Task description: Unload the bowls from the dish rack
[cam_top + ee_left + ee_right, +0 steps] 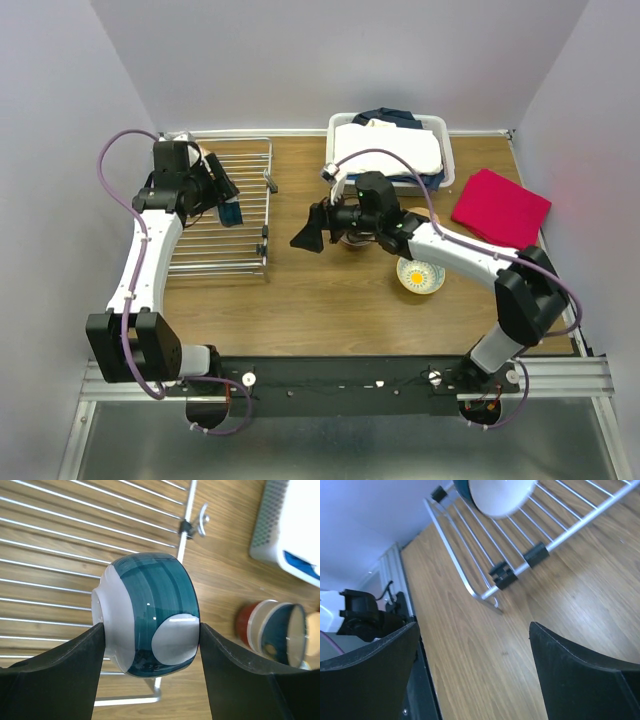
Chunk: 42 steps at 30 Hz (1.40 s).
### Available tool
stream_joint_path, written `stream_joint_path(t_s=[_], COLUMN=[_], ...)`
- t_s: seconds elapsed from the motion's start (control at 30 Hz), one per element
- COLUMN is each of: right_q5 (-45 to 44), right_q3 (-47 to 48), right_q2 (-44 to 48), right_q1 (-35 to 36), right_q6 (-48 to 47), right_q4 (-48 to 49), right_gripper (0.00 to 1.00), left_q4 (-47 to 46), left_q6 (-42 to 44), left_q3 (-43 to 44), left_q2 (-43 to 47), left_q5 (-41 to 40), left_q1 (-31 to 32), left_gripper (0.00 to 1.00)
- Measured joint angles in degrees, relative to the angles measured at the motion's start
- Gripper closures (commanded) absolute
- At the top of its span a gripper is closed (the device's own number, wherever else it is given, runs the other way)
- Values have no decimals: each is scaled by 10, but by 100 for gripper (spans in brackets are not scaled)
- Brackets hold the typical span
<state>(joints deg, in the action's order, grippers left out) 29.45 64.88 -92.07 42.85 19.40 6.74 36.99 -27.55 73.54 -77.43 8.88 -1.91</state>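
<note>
Setting: wooden bench (300, 300) boxed in by pale walls; arm bases along the near edge.
Step in hand: unloading. One bowl is gripped and judged lifted off the bars, not yet carried away.
Held bowl: dark blue bowl (150, 600) with white patches, turned on its side with its foot ring pointing left in the left wrist view.
Left fingers: left fingers (60, 675) pinch the bowl across foot and mouth, one pad on each side.
Bowl position: over the right part of the dish rack (235, 160), just inside its right rim.
Right fingers: right fingers (585, 670) are spread and hold nothing. They hang over bare bench just right of the rack's near corner.
Rack contents: no other bowl shows on the visible bars; the left arm hides part of the rack.
Already out: nested bowls (272, 630), red and blue, lie right of the rack. A yellow-centred bowl (420, 275) sits nearer and further right.
Next move: judged a carry rightward over the raised rim, then a handover to the right gripper.
In the way: the rim and its black clips (520, 565).
Risk: glazed, rounded sides may slip in the pinch.
Bystanders: white laundry basket (440, 135) at far centre; red cloth (500, 207) at far right.
</note>
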Motion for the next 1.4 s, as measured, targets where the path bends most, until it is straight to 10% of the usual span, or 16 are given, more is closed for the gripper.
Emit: stream_joint_path(t_s=[0.67, 0.77, 1.0, 1.4], right_q5=[151, 159, 171, 154], right_q3=[89, 106, 118, 115], right_q2=[-174, -186, -193, -159], right_q1=[2, 6, 10, 8], right_q6=[81, 81, 60, -18], right_q4=[269, 276, 262, 137], right_gripper=[16, 27, 93, 99], left_q4=[-73, -80, -93, -109], left_q6=[-154, -167, -191, -144], left_q3=[-107, -112, -120, -127], left_q2=[82, 82, 86, 94], left_q5=[89, 89, 88, 76], left_q1=[73, 86, 109, 125], left_gripper=[62, 62, 60, 1])
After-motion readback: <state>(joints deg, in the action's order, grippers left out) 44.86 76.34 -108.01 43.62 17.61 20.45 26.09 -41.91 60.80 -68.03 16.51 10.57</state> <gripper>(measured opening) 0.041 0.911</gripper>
